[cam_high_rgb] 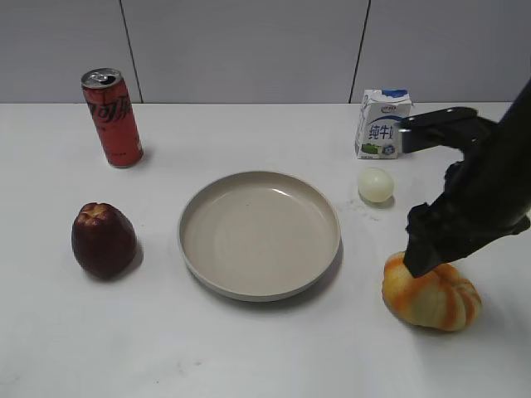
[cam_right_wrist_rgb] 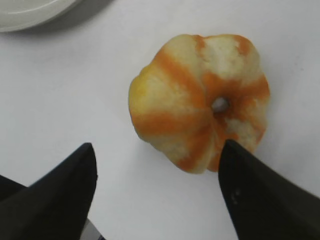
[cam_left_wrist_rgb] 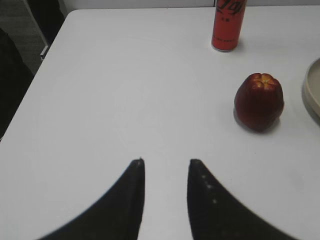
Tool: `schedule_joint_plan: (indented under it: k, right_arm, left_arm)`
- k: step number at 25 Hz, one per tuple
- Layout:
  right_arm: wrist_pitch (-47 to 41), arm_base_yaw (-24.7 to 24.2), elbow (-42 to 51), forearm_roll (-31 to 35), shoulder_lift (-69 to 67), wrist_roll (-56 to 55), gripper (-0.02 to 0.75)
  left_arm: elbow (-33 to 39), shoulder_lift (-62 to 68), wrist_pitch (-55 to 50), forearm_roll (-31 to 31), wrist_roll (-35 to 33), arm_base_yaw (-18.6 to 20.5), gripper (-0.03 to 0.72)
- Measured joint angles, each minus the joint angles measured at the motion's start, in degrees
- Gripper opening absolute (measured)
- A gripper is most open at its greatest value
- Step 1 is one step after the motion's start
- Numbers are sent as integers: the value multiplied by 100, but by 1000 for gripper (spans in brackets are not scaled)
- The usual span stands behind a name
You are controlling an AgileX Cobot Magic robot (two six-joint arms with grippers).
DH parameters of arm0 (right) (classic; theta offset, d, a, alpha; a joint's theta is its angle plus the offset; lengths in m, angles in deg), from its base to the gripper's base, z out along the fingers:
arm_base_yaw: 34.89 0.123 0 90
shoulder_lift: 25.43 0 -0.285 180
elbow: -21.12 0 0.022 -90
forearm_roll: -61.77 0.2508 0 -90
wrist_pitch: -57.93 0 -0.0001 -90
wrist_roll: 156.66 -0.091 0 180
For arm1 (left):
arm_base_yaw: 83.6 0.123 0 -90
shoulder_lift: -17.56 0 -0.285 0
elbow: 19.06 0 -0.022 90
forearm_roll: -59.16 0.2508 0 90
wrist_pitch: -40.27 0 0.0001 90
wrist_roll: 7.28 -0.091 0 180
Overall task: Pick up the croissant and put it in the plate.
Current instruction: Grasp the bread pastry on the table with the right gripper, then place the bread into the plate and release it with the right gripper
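The croissant point(cam_high_rgb: 431, 298), rounded with orange and pale yellow stripes, lies on the white table at the front right; it also fills the right wrist view point(cam_right_wrist_rgb: 200, 100). The beige plate point(cam_high_rgb: 207, 274) sits empty at the table's middle; its rim shows in the right wrist view point(cam_right_wrist_rgb: 30, 15) and the left wrist view point(cam_left_wrist_rgb: 312, 92). My right gripper point(cam_right_wrist_rgb: 157, 150) is open just above the croissant, its fingertips at the croissant's near side; it also shows in the exterior view point(cam_high_rgb: 423, 257). My left gripper point(cam_left_wrist_rgb: 165, 162) is open and empty over bare table.
A dark red fruit point(cam_high_rgb: 103, 239) sits left of the plate. A red can point(cam_high_rgb: 112, 118) stands at the back left. A milk carton point(cam_high_rgb: 383, 124) stands at the back right with a pale egg point(cam_high_rgb: 375, 185) in front of it.
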Motion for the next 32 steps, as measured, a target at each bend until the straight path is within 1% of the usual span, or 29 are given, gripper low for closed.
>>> schedule_joint_plan:
  k: [7,11,13,14,16,17,18,20,23,27,30,32]
  right_arm:
    - [592,52,-33,-197,-1207,-81,571]
    - [748,52,-58,-220,-1637,-87,566]
    - [748,52,-69,-243,-1713,-108,521]
    - [748,52,-75,-261,-1713,-124,465]
    - [743,52,-75,-283,-1707,-132,308]
    - [737,52,-83,-290,-1681,-137,265]
    - [699,52,-101,-296,-1641,-140,247]
    - [576,52,-211,-314,-1518,-145,246]
    - [227,52,-671,-320,-1223,-134,246]
    - [-424,86,-1760,-237,-1067,81,246]
    - [-705,276,-2571,-209,-1095,233,246]
    - [-766,508,-3064,-196,-1186,309,246]
  left_arm:
    - [0,0,0,0,0,0,233]
    - [0,0,0,0,0,0,233]
    - [0,0,0,0,0,0,233]
    - [0,0,0,0,0,0,233]
    - [0,0,0,0,0,0,233]
    - [0,0,0,0,0,0,233]
    - [0,0,0,0,0,0,233]
    - [0,0,0,0,0,0,233]
    - [0,0,0,0,0,0,233]
    - [0,0,0,0,0,0,233]
    - [0,0,0,0,0,0,233]
    - [0,0,0,0,0,0,233]
